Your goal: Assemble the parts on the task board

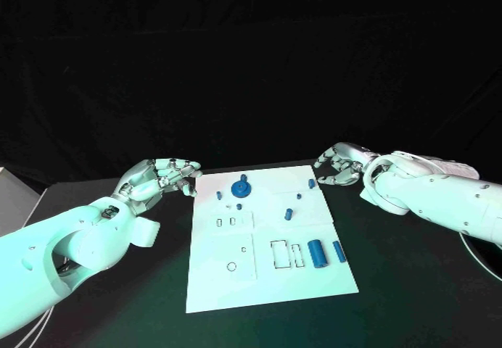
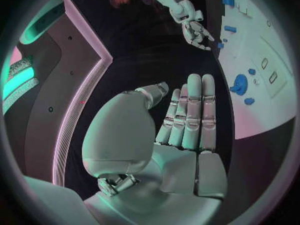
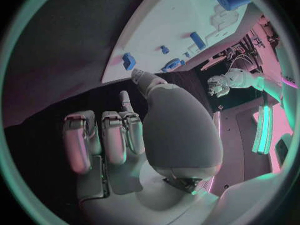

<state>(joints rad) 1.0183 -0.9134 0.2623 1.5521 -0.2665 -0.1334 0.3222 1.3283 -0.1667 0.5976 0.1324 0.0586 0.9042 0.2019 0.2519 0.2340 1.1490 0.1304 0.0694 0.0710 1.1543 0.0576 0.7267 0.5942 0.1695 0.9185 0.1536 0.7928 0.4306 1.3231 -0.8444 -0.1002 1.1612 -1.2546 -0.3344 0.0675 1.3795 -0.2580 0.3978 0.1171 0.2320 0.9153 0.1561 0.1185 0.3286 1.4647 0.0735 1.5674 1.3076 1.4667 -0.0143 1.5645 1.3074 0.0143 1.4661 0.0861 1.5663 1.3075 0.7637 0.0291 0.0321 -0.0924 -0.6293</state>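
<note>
Parts (image 1: 317, 254) are lying loose near the task board's (image 1: 267, 284) right edge while the left hand (image 1: 159, 178) and right hand (image 1: 341, 164), both empty, the left with fingers loosely apart and the right with fingers curled closed, are being held at its far corners. A careful, centred pinch on one part is likely being called for next.

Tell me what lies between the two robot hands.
In the head view, the far end of the white task board lies between the left hand and right hand, with a round blue part standing there.
</note>
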